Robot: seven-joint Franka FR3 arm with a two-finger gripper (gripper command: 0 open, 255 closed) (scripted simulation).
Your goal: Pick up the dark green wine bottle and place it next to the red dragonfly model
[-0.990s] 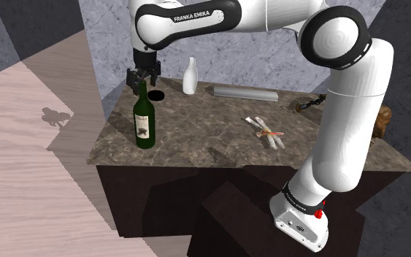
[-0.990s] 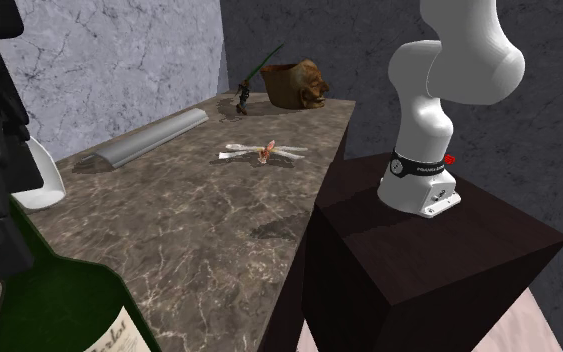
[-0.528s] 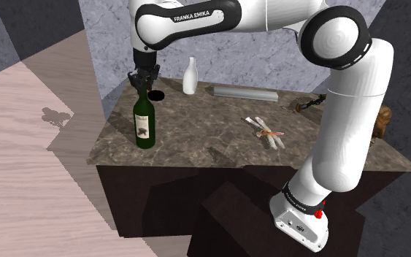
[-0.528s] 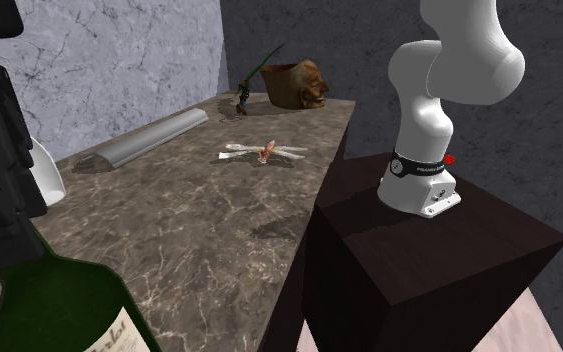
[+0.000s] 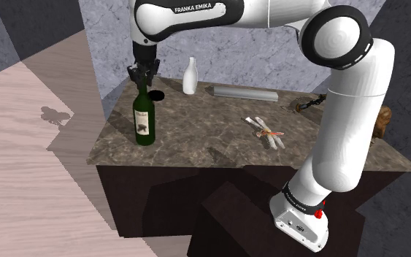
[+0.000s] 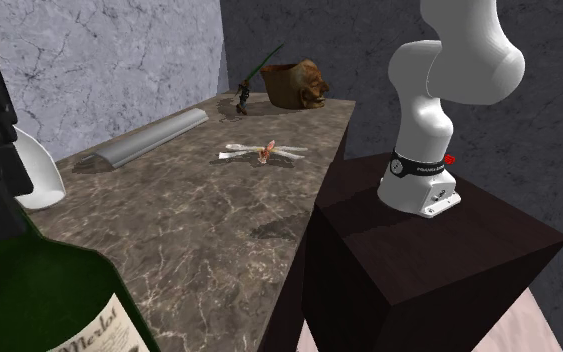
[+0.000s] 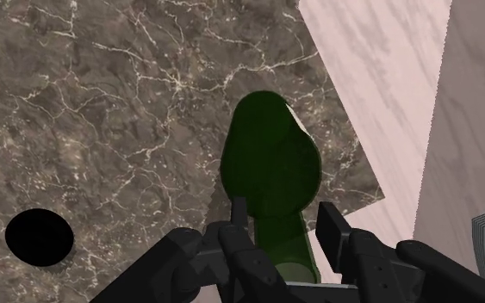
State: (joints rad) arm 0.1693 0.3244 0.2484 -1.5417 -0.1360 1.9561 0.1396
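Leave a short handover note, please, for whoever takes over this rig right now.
The hand is shut on the neck of the dark green wine bottle, from above.
The bottle stands upright near the corner of the marble-patterned table, at the shoulder view's left. I cannot tell whether its base has left the top.
The dragonfly model lies toward the shoulder view's right, well apart from the bottle.
Done: the grasp.
Left: lift, carry across, set the bottle down beside the dragonfly, release.
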